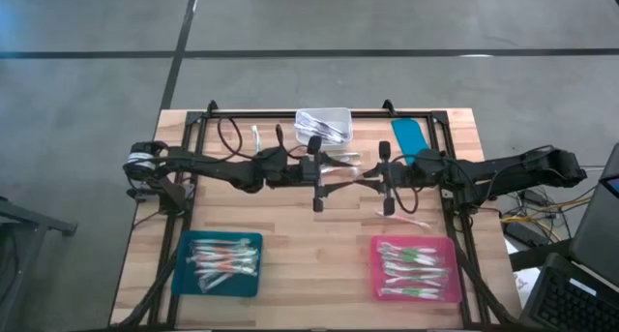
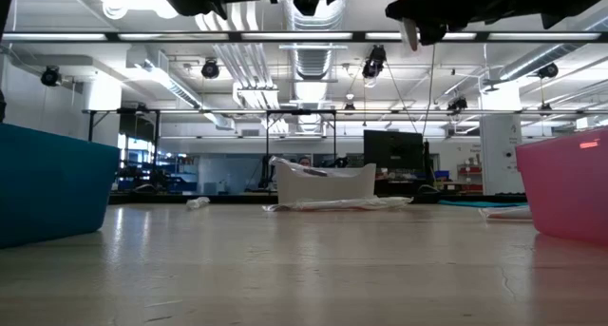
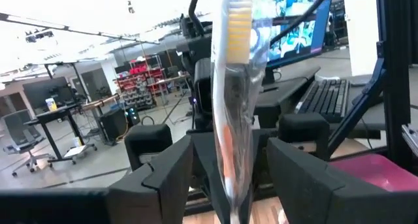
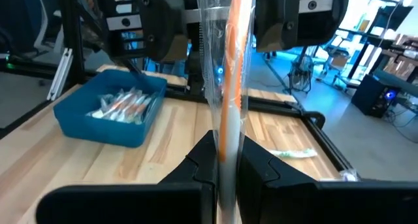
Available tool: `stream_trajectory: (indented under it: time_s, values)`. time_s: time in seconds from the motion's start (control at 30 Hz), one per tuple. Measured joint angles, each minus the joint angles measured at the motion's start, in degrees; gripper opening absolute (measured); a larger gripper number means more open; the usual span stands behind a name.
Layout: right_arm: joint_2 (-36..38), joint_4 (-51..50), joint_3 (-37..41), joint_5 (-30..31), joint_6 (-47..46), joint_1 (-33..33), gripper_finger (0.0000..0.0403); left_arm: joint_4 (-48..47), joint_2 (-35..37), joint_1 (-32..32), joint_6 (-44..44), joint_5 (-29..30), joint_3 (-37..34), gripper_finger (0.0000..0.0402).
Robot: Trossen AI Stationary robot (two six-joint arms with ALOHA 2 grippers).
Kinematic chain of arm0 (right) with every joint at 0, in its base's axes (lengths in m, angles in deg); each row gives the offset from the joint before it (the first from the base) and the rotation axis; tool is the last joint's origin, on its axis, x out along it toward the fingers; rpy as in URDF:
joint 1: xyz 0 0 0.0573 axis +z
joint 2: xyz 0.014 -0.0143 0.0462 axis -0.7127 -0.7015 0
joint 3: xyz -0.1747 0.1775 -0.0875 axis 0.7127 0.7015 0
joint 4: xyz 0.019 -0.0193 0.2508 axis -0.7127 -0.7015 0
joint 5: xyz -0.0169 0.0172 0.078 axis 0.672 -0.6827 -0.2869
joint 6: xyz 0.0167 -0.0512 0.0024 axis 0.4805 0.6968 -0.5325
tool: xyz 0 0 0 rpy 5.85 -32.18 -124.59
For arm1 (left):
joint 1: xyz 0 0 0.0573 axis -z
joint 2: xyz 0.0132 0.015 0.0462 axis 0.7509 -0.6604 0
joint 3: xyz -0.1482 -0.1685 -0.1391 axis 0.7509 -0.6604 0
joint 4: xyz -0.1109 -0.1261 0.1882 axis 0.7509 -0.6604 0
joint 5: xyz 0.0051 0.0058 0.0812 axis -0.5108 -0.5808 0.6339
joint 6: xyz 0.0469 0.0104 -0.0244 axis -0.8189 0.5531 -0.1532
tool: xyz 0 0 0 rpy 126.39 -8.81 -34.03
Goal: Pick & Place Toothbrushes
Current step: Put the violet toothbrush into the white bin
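**Wrapped toothbrush passes between two grippers at mid-table**

The wooden table carries four containers. Nearest the front edge sit two trays, well apart: a teal tray on the left arm's side, filled with a loose pile of wrapped toothbrushes with orange accents, and a pink tray on the right arm's side, filled with a pile of green-accented toothbrushes. Neither pile can be counted exactly. At the far edge stands one small white bin holding a few wrapped pieces, and beside it lies one flat teal lid or tray, bare.

Both arms reach in from the sides and meet between the trays and the bin. The right gripper has its fingers clamped tight on one clear-wrapped toothbrush with an orange handle, which stands up straight from between the fingertips. The left gripper faces it, its fingers spread apart on either side of the same wrapper, clear gaps showing between each pad and the plastic; the yellow bristle end rises above them.

Loose toothbrushes lie on the bare wood: one green-tipped one beyond the left arm, near the bin, and one just in front of the right gripper's fingers, towards the pink tray.
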Motion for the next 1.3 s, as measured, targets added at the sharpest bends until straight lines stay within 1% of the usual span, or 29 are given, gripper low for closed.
stream_trajectory:
  time_s: [0.2, 0.33, 0.43, 0.77, 0.9, 1.3]
  values:
    - [-1.0, 2.8, 0.2, -1.1, -0.4, 0.0, 0.002, -0.1, -0.5, 0.0, 0.1, -1.9, 1.2, 0.0202]
    - [-4.0, 6.4, 0.3, -1.2, 0.1, 0.0, 0.002, 0.4, -0.5, 0.0, 0.1, -2.2, 2.3, 0.0202]
    - [-6.2, 9.9, 0.2, -1.3, 0.8, 0.0, 0.002, -1.0, -0.5, 0.0, 0.1, -2.3, 2.4, 0.0202]
    - [-9.2, 12.6, -0.6, -0.9, 1.1, 0.0, 0.002, -2.2, -0.5, 0.0, 0.3, -3.1, 2.4, 0.0196]
    - [-9.1, 12.7, -0.6, -0.9, 1.3, 0.0, 0.002, -3.0, -0.5, 0.0, 0.3, -3.1, 2.4, 0.0173]
    - [-9.1, 12.4, -0.6, -0.8, 1.4, 0.0, 0.0022, -2.9, -0.5, 0.0, 0.4, -2.9, 2.4, 0.007]
